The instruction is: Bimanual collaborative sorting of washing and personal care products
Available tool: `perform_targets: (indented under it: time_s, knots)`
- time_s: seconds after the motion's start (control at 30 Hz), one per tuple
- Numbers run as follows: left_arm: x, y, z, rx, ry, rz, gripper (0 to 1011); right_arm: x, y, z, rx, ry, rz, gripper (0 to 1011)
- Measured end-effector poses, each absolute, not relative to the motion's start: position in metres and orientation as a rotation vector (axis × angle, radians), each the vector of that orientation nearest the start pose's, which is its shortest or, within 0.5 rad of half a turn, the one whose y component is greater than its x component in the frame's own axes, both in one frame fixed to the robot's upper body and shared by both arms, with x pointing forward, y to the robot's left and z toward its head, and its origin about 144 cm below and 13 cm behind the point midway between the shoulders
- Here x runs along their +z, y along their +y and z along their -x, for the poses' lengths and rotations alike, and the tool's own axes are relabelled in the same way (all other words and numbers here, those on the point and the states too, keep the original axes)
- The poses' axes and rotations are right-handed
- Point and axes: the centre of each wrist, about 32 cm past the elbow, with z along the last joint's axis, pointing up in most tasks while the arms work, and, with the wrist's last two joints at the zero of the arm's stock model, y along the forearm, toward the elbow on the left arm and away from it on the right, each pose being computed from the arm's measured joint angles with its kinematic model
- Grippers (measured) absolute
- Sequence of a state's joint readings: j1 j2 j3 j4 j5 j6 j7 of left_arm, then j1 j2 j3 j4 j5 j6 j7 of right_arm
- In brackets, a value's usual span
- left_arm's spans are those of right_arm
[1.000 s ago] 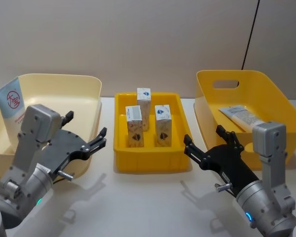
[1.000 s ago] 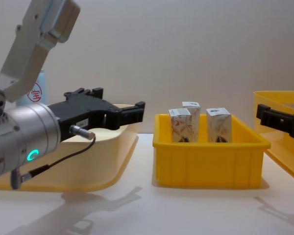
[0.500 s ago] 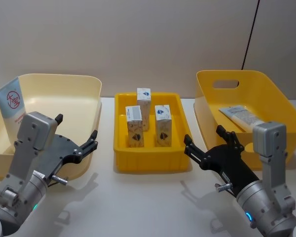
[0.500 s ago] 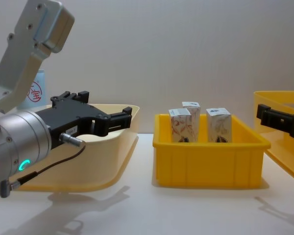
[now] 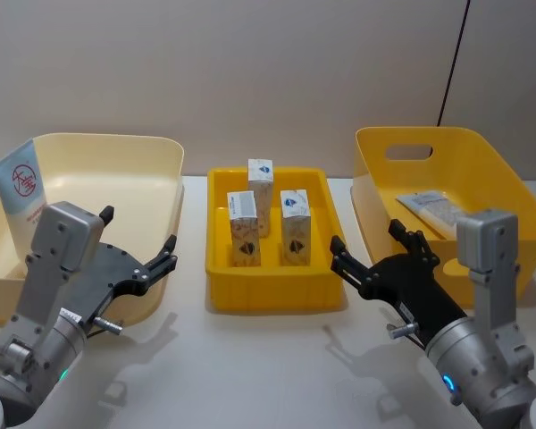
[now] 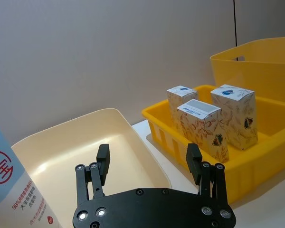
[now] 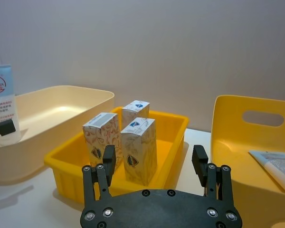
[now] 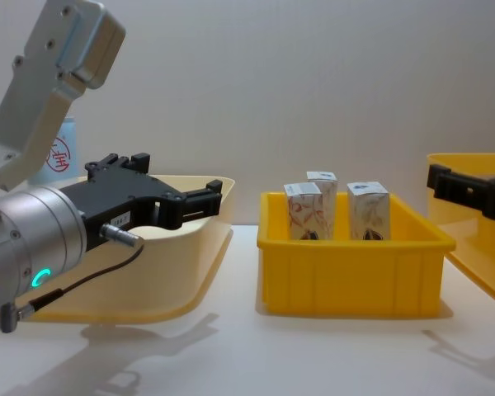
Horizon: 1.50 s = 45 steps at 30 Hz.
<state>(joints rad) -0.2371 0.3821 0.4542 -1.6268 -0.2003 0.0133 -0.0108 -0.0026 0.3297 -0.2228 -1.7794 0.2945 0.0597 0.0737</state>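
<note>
Both tools are empty at this moment. Your left gripper [image 5: 138, 230] hangs over the near right corner of the cream bin [image 5: 116, 140], with its fingers spread wide and nothing between them. Your right gripper [image 5: 365, 238] is also spread wide and holds nothing. It is above the table [image 5: 268, 375], between the near right corner of the yellow tray [image 5: 270, 302] and the yellow bin [image 5: 469, 170].

For the count, I see two tubes and three cartons.
- **First tube:** the first tube [image 5: 20, 189] stands leaning at the far left of the cream bin.
- **Second tube:** the second tube [image 5: 436, 211] lies flat on the floor of the yellow bin on the right.
- **Cartons:** all three stand upright in the middle tray. The far carton [image 5: 260, 181] is at the back, the left carton [image 5: 243, 229] and the right carton [image 5: 295, 226] are nearer to you, and each stands a little apart from the others.
- **Containers:** there are three, and no product lies on the table.

On progress, I judge that the sorting is partly done. Each outer bin already has one tube — this looks like placed work. The three cartons seem to be what is left, if the middle tray is the source. But you should know that the pictures do not say which container is the goal for the cartons, so I cannot tell if they must go out or are already home. No grasp is begun; both arms look ready to reach.
</note>
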Motion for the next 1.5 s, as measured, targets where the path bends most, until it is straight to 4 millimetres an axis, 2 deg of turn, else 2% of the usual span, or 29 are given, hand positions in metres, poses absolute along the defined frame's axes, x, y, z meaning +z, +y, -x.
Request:
perform_targets:
  time_s: [0.67,1.5]
  knots:
    - [1.204,0.198,-0.492,1.124,-0.268,-0.061,1003,1.229,-0.218,-0.471,-1.231,-0.015,-0.029,1001]
    - [1.204,0.198,-0.492,1.124,-0.268,-0.061,1003,1.237,-0.187,-0.515,-1.263,0.066,0.066,1001]
